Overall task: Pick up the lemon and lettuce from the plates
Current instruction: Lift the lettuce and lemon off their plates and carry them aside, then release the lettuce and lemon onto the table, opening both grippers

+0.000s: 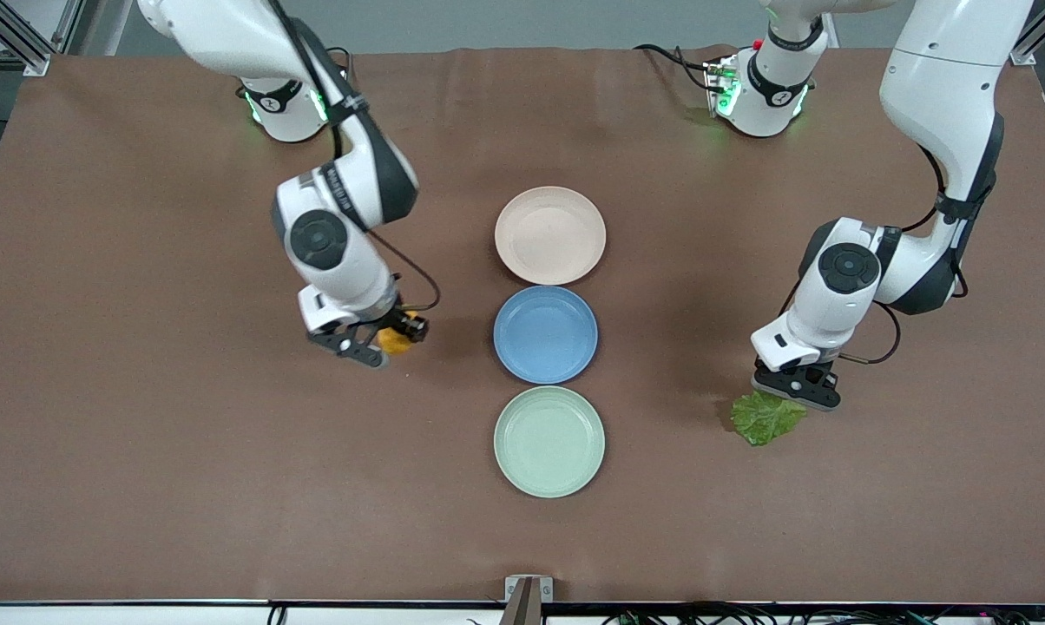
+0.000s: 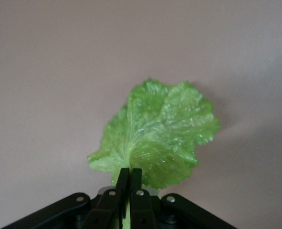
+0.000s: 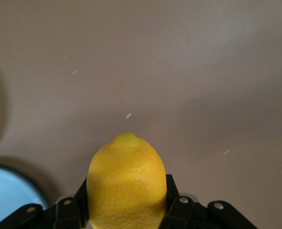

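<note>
Plates number three in a row mid-table: beige-pink plate (image 1: 549, 234), blue plate (image 1: 545, 334), mint plate (image 1: 548, 441), all bare. Right claw (image 1: 382, 344) clamps one lemon (image 1: 394, 339), half hidden, over the table toward the right arm's end. Left claw (image 1: 793, 388) pinches the stem of one lettuce (image 1: 765, 417) leaf over the table toward the left arm's end.

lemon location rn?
Off the plates: the lemon is gripped in the right hand, over bare table toward the right arm's end, beside the blue plate.
</note>
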`<control>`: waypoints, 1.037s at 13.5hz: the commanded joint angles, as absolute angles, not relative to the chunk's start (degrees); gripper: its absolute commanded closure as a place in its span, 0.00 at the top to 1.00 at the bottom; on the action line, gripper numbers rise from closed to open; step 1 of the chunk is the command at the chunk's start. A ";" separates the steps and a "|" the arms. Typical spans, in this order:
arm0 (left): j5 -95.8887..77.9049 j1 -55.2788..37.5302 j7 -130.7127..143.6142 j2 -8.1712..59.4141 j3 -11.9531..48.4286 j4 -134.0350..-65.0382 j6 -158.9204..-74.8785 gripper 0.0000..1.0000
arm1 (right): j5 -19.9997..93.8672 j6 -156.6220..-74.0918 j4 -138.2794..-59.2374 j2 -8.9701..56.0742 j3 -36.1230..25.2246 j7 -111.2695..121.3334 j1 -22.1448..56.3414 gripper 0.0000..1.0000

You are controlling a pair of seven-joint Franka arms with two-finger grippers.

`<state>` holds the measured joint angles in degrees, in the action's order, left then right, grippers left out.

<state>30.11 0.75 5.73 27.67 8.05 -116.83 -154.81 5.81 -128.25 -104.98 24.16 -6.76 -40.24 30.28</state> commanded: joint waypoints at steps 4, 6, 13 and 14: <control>31.20 0.79 7.30 21.12 8.88 -120.32 -152.78 1.00 | 5.62 -128.06 -107.23 23.46 -5.36 -19.64 19.62 0.00; 29.54 0.79 7.64 16.72 11.67 -119.36 -145.32 1.00 | 5.62 -128.84 -107.14 24.86 -5.45 -15.49 17.41 0.00; 14.60 0.88 6.24 8.26 14.06 -104.62 -111.06 1.00 | 5.71 -135.26 -106.61 30.84 -5.36 -3.79 10.90 0.01; 12.94 0.79 6.33 8.35 13.98 -100.76 -106.48 1.00 | 5.71 -135.61 -106.61 31.55 -5.36 -3.43 10.38 0.01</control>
